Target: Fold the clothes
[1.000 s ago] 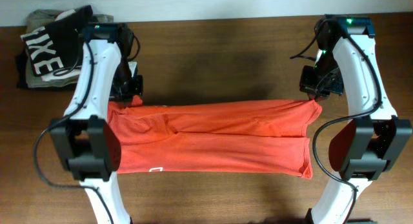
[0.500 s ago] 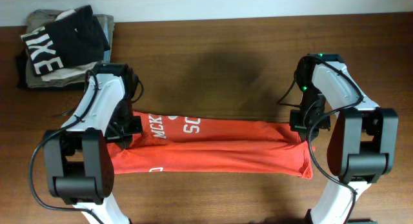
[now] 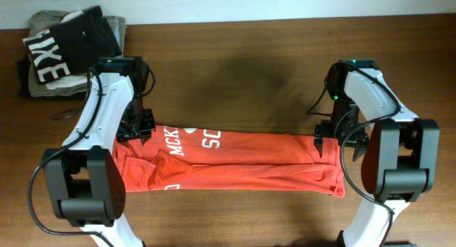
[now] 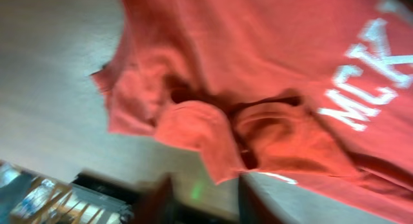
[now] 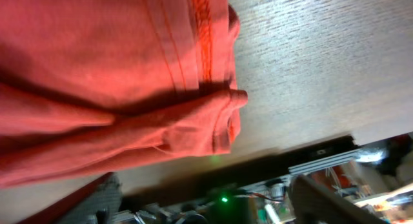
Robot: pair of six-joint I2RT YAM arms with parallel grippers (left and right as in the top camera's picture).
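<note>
The clothes, one red-orange T-shirt, lie folded into a long band across the table, white lettering showing on the top layer near the left end. My left gripper hovers over the band's far left corner. In the left wrist view its jaws stand apart with nothing between them, just short of a crumpled flap of the T-shirt. My right gripper is at the band's far right corner. Seen from the right wrist, it is wide open, and the stitched hem of the T-shirt lies loose beyond it.
A pile of folded garments, topped by a black shirt with large white letters, sits at the back left corner. The brown wooden table stretches behind the band. A thin cable lies left of the left arm.
Both grippers drew the shirt's far edge forward over itself, turning up the lettering, then opened and let go. The left corner has slumped into a crumple.
</note>
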